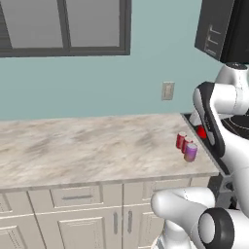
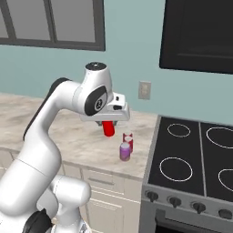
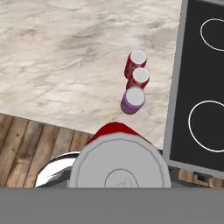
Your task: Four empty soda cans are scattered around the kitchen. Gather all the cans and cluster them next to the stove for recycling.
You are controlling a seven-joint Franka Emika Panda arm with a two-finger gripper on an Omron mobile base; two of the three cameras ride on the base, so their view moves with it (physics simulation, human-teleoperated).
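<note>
My gripper (image 2: 108,124) hangs above the marble counter (image 2: 68,141), a little left of the stove (image 2: 195,154), and is shut on a red soda can (image 2: 108,129). In the hand view that can's silvery top (image 3: 120,168) looms large at the bottom. Below it, three soda cans stand upright in a tight row on the counter by the stove's edge: a red one (image 3: 136,63), another red one (image 3: 139,78) and a purple one (image 3: 132,99). The same row (image 1: 187,146) shows in the left base view, with the held can (image 1: 201,131) just right of it.
A black microwave (image 2: 198,34) hangs over the stove. A wall outlet (image 2: 144,89) and a window (image 2: 50,22) are behind the counter. Cabinet drawers and doors (image 1: 78,214) run below it. The counter's front edge drops to a wooden floor (image 3: 39,148).
</note>
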